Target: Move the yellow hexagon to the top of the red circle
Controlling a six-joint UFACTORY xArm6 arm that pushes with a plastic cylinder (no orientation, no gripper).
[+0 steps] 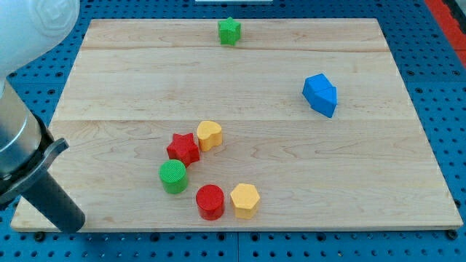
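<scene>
- Yellow hexagon: near the view's bottom edge, touching or just beside the red circle on its right; not yet above it.
- Neighbours: green circle, red star and a yellow rounded block crowd the circle's upper left.
- My tip: at the board's bottom-left corner, well apart from all blocks; no pincer fitted, so no open or closed state to tell.
- Step judged: approach; next, reach the hexagon's lower right and push it up and round.

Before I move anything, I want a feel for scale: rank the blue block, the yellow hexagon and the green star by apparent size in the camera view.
1. blue block
2. yellow hexagon
3. green star

The star sits farthest from the camera, so it may only look smallest.
</scene>
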